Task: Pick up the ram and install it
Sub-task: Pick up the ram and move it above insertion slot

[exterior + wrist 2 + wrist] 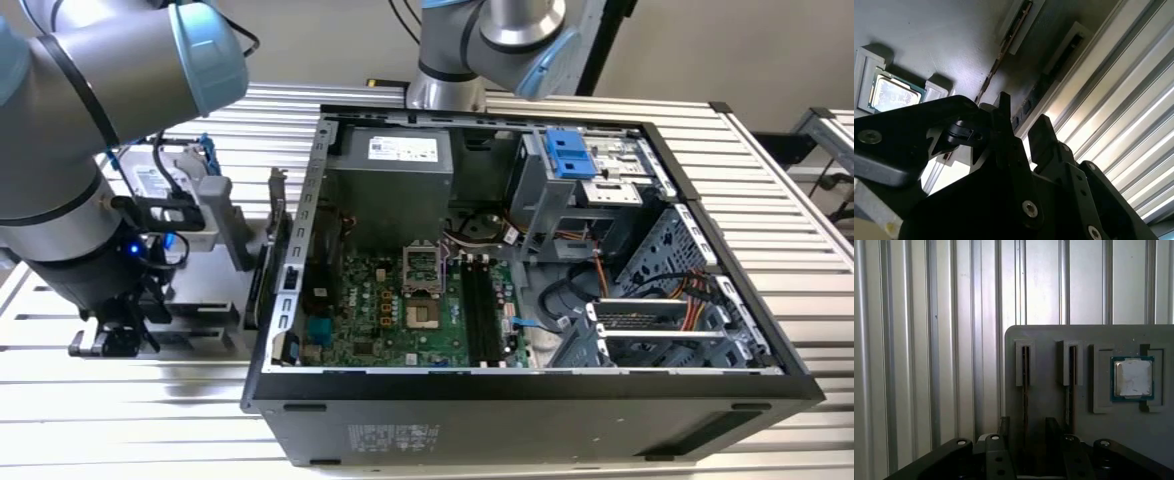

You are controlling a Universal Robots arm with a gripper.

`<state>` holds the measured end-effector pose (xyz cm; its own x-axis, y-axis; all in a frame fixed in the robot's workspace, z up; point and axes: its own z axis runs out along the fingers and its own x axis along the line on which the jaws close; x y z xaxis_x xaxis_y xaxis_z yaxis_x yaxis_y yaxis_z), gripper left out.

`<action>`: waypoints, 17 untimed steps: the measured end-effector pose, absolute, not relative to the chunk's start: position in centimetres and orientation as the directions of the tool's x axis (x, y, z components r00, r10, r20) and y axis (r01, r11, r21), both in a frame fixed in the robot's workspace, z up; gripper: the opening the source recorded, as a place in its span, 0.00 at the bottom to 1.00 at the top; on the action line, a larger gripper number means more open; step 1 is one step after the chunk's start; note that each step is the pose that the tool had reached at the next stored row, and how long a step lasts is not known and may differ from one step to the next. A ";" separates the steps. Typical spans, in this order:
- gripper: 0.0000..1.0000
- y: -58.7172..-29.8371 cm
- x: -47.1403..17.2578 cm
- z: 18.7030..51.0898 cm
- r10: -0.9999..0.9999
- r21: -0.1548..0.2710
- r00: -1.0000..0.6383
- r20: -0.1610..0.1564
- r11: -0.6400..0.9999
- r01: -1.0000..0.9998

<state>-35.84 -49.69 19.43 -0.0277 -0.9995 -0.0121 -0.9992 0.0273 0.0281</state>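
Note:
In the first wrist view the ram [1025, 382] stands on edge as a thin dark strip in a slot of a grey holder plate [1054, 342]. A second such stick [1072, 385] stands in the neighbouring slot. My gripper [1029, 442] is open, low over the plate, its two black fingers [1004, 432] on either side of the first ram, not touching it. The second wrist view shows the ram [1004, 45] running toward the gripper [1021, 125]. In the exterior view the gripper [114, 335] hangs at the left, beside the open computer case [534, 395].
A small square silver chip [1132, 378] sits in a recess of the plate, past the second stick. The motherboard [387, 300] with long dark memory slots [481, 310] lies inside the case. A second arm [481, 40] stands behind the case. Ribbed aluminium table [134, 400] surrounds everything.

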 end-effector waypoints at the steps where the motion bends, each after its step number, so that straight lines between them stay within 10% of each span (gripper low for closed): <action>1: 1.00 -49.7 -35.8 19.4 -1.000 0.028 -0.028 -0.012 0.027 -0.999; 17: 1.00 -49.7 -35.8 19.4 -1.000 0.029 -0.013 -0.011 0.013 -0.999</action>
